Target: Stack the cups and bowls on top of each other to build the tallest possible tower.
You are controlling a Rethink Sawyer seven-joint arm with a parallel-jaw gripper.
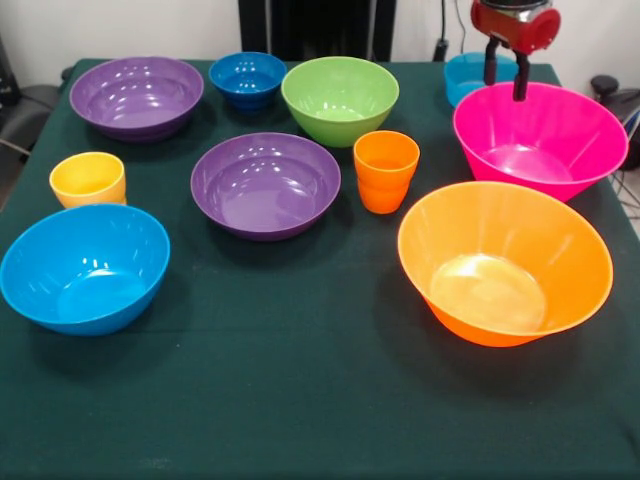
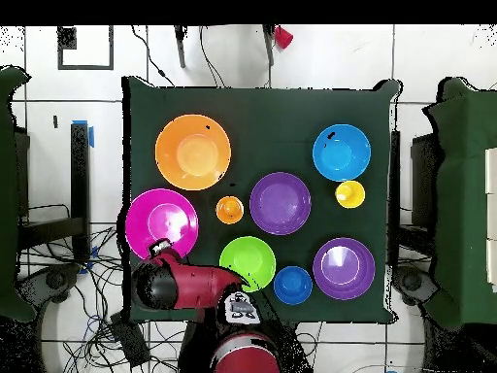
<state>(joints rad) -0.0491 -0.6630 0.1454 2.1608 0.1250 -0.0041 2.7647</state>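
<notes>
Pink bowl (image 1: 540, 135) sits upright on the tabletop (image 1: 300, 400), and I read it as the nearest piece for a first pick. My tool (image 1: 506, 72) hangs directly over its far rim, so the bowl's open mouth lies below and toward the front-view camera from the tool. Overhead confirms it: the tool (image 2: 161, 250) sits at the rim nearest the base, with the bowl's centre beyond it. The two dark prongs stand apart with nothing between them, so I read the tool as released. Beside it, nearer the camera, is the large orange bowl (image 1: 505, 262), close but apart. The orange cup (image 1: 385, 170) stands between the pink, green (image 1: 340, 98) and purple bowl (image 1: 266, 184). Nothing is nested yet; the tower is unstarted.
</notes>
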